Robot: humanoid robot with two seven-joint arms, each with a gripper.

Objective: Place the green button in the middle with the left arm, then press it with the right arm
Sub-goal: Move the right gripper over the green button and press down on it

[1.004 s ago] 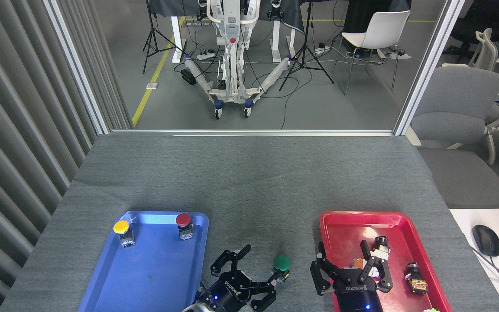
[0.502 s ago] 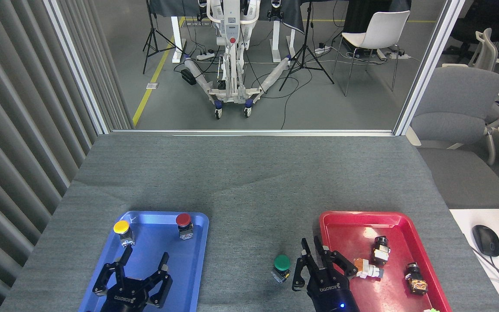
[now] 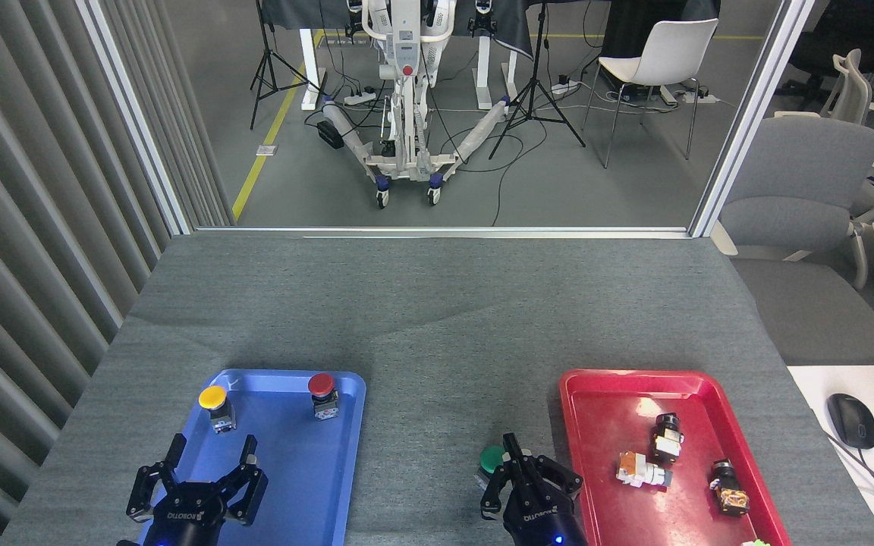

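Observation:
The green button (image 3: 491, 459) stands on the bare grey felt of the middle (image 3: 437, 425), between the two trays. My right gripper (image 3: 517, 469) hangs over its right side with its fingers drawn close together, one fingertip (image 3: 511, 444) reaching over the green cap and hiding part of it. I cannot tell whether the fingertip touches the cap. My left gripper (image 3: 198, 474) is over the near part of the blue tray (image 3: 285, 485), fingers spread, holding nothing.
A yellow button (image 3: 214, 402) and a red button (image 3: 322, 390) stand at the far end of the blue tray. The red tray (image 3: 604, 409) holds several small switch parts (image 3: 640, 470). A computer mouse (image 3: 851, 419) lies on a white desk at the right.
My right gripper has slid left from the red tray's edge onto the green button and drawn its fingers together. My left gripper has drawn back further left and nearer over the blue tray.

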